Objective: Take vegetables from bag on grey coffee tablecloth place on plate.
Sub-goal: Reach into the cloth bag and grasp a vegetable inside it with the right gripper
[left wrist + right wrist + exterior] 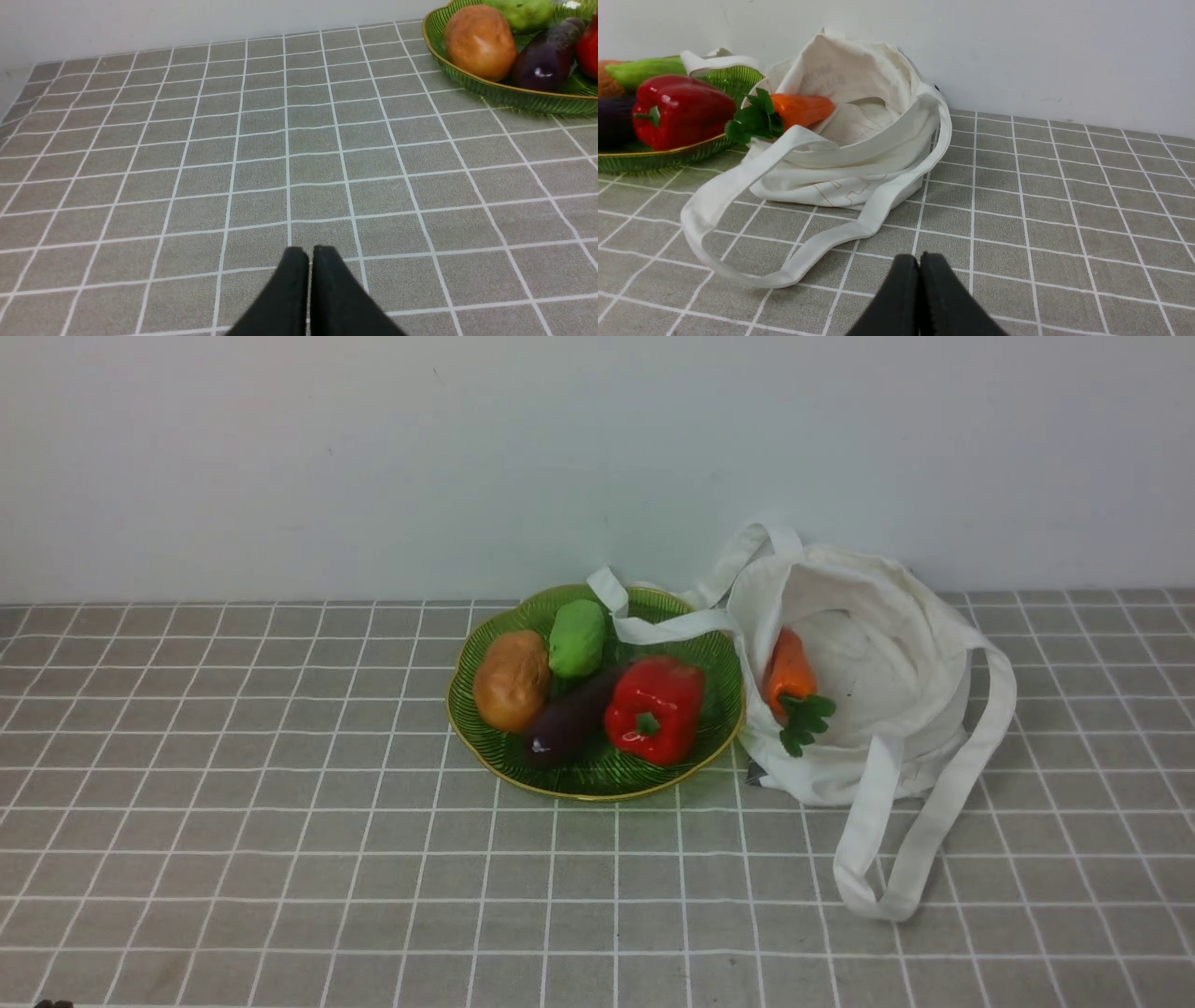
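While the carrot (789,674) is lying in the open mouth of the bag (896,644), with its tip pointing inward and its leafy top (805,721) spilling over the bag's edge just beside the plate (597,791), both pincers are hanging low over the grey coffee tablecloth (280,821) on the worktop.

Left pincer (309,255): tips pressing together, gripping nothing, well apart from the bag.
Right pincer (919,262): tips pressing together, gripping nothing, near the bag's loose strap (733,179).

Handling, judged: the carrot is looking rigid, light and glossy, so it is likely slipping under a shallow pinch. The thick orange shoulder just behind the leaves is looking like the best hold, with the jaws crossing the body. The leaves are looking soft and are offering poor purchase. The bag cloth is looking limp and is folding around the carrot, so there is a risk of catching fabric or strap along with it.

Four other vegetables (653,709) are sitting on the plate, with bare glass showing along its near rim.
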`<state>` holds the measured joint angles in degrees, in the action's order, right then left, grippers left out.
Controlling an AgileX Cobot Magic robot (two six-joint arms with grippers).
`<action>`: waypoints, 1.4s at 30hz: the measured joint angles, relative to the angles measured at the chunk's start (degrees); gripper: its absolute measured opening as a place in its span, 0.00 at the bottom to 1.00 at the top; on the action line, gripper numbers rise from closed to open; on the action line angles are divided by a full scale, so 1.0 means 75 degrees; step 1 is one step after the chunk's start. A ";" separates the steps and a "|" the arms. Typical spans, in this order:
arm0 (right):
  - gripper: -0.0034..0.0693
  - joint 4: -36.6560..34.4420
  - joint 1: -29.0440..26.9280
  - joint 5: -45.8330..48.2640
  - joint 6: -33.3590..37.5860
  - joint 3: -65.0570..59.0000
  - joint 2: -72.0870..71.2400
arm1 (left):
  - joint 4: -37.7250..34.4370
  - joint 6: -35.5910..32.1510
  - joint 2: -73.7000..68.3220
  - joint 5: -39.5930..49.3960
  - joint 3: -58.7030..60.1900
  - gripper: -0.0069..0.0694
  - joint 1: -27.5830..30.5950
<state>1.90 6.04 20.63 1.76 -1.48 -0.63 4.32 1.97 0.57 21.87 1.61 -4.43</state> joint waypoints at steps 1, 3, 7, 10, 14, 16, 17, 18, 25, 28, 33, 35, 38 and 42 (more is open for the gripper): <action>0.03 0.0000 0.0000 0.0000 0.0000 0.0000 0.0000 | 0.0000 0.0000 0.0000 0.0000 0.0000 0.08 0.0000; 0.03 0.0000 0.0000 0.0000 0.0000 0.0000 0.0000 | 0.0000 0.0000 0.0000 0.0000 0.0000 0.08 0.0000; 0.03 0.0000 0.0000 0.0000 0.0000 0.0000 0.0000 | 0.0000 0.0000 0.0000 0.0000 0.0000 0.08 0.0000; 0.03 0.0000 0.0000 0.0000 0.0000 0.0000 0.0000 | 0.0000 0.0000 0.0000 0.0000 0.0000 0.08 0.0000; 0.03 0.0000 0.0000 0.0000 0.0000 0.0000 0.0000 | 0.0000 0.0000 0.0000 0.0000 0.0000 0.08 0.0000; 0.03 0.0000 0.0000 0.0000 0.0000 0.0000 0.0000 | 0.0000 0.0000 0.0000 0.0000 0.0000 0.08 0.0000; 0.03 0.0000 0.0000 0.0000 0.0000 0.0000 0.0000 | 0.0000 0.0000 0.0000 0.0000 0.0000 0.08 0.0000; 0.03 0.0000 0.0000 0.0000 0.0000 0.0000 0.0000 | 0.0000 0.0000 0.0000 0.0000 0.0000 0.08 0.0000; 0.03 0.0000 0.0000 0.0000 0.0000 0.0000 0.0000 | 0.0000 0.0000 0.0000 0.0000 0.0000 0.08 0.0000; 0.03 -0.0035 0.0000 0.0000 -0.0017 0.0000 0.0000 | 0.0000 0.0000 0.0000 0.0000 0.0000 0.08 0.0000; 0.03 -0.1655 0.0000 -0.0138 -0.0932 -0.0007 0.0000 | 0.0000 0.0000 0.0000 0.0000 0.0000 0.08 0.0000; 0.03 -0.2631 0.0000 -0.0223 -0.1350 -0.0016 0.0000 | 0.0000 0.0000 0.0000 0.0000 0.0000 0.08 0.0000; 0.03 -0.4516 0.0000 -0.0349 -0.2121 -0.0016 0.0000 | 0.0000 0.0000 0.0000 0.0000 0.0000 0.08 0.0000; 0.03 -0.5605 0.0000 -0.0397 -0.2274 -0.0016 0.0000 | 0.0000 0.0000 0.0000 0.0000 0.0000 0.08 0.0000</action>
<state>-40.14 6.04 17.65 -15.30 -1.60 -0.63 4.32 1.97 0.57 21.87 1.61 -4.43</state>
